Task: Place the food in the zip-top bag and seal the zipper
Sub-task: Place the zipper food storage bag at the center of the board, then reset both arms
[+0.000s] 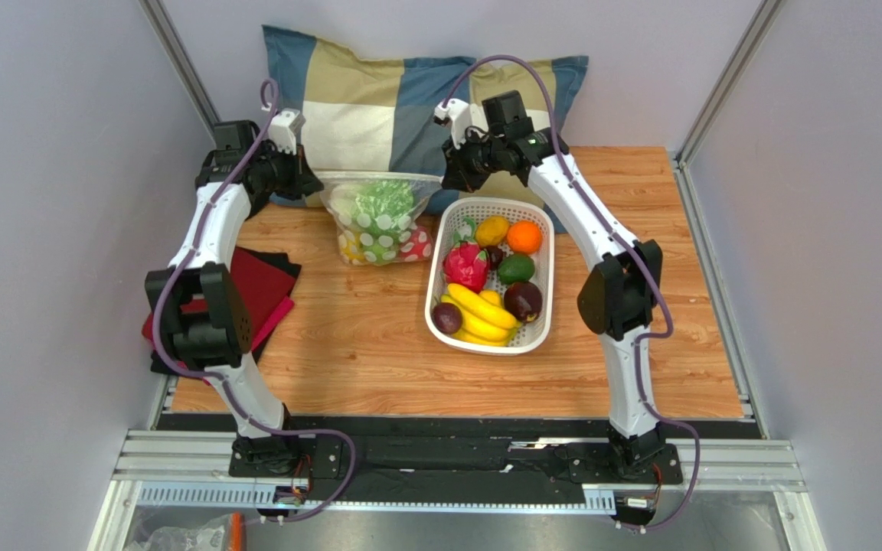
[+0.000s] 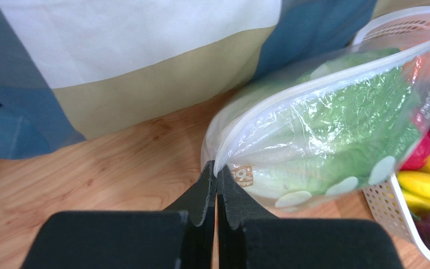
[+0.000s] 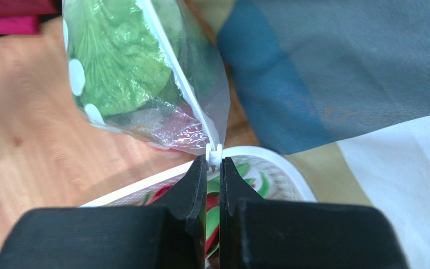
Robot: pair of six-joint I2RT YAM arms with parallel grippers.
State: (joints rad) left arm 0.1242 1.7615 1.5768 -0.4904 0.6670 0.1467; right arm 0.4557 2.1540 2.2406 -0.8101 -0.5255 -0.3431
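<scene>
A clear, white-spotted zip-top bag (image 1: 379,220) stands on the wooden table (image 1: 342,344), with a plaid pillow (image 1: 354,98) behind it and a white basket (image 1: 535,333) of fruit just beside it. Leafy lettuce (image 2: 346,123) fills the bag. The left pincer (image 2: 216,175) is clamped on one end of the zipper (image 2: 324,80), and the right pincer (image 3: 215,162) on the other end. The zipper seems pressed closed, though glare blurs it.

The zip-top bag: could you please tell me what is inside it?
Leafy green lettuce fills most of the bag. Low down, something yellow and something red show; the white spots and lettuce cover the rest.
</scene>
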